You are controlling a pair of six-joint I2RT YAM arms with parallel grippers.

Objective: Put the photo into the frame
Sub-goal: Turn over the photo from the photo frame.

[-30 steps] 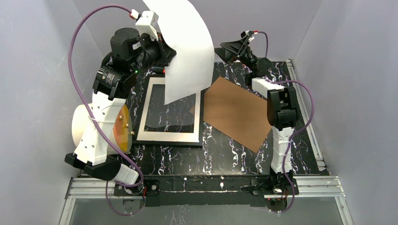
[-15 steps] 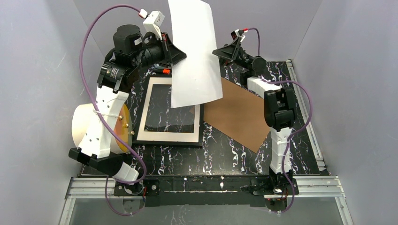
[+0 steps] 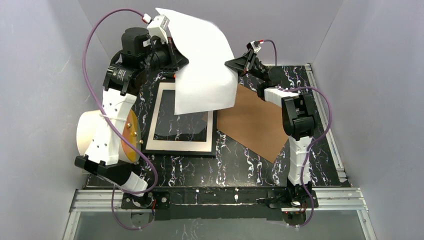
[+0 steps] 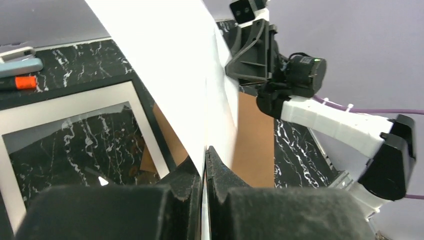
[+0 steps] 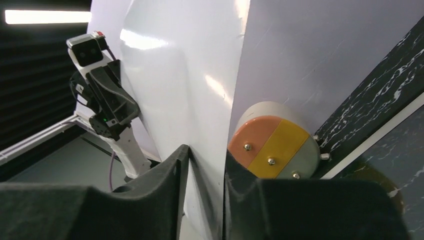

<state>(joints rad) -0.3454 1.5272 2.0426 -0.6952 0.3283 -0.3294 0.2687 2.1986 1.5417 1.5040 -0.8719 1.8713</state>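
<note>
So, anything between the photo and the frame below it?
Only the board's corner shows inside the frame. The photo hangs above its far side. The board lies to the right, its corner reaching under the frame.

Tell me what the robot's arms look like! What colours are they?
Both arms are chunky white shells joined by black joints, the left arm and the right arm alike. A purple cable loops along each. The left gripper and right gripper have thick black fingers.
</note>
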